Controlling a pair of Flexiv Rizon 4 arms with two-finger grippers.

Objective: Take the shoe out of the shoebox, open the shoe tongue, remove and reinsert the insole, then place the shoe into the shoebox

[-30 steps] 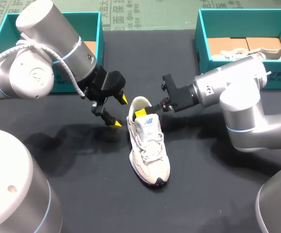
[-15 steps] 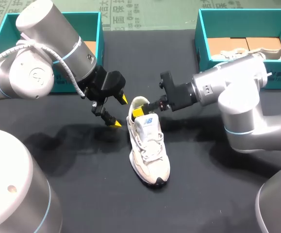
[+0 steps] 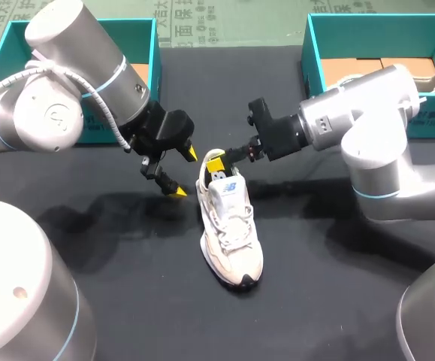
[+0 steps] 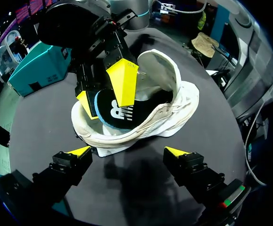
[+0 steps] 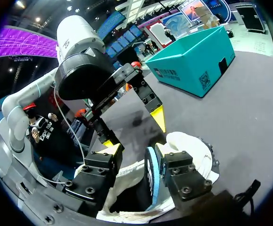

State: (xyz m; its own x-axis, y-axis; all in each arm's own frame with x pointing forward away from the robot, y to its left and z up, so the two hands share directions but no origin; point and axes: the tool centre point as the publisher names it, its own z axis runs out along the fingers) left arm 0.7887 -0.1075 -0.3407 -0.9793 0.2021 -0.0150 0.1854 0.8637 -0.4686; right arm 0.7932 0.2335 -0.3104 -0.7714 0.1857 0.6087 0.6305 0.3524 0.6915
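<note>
A white shoe [image 3: 231, 233] lies mid-counter [image 3: 127, 286] on the black surface, toe toward the near edge. The teal left shoebox [image 3: 89, 129] and right shoebox [image 3: 367, 30] sit at the far corners. The right end effector [image 3: 219, 162] is at the shoe's heel opening, its yellow fingers clamped on the dark, blue-edged insole [image 5: 151, 176], which stands on edge in the opening. The left end effector [image 3: 185, 173] hangs just left of the heel, fingers apart, holding nothing.

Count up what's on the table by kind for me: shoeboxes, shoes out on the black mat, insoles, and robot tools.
teal shoeboxes: 2
white shoe out on the mat: 1
insole: 1
tools, the left tool and the right tool: 2
Total: 6
</note>
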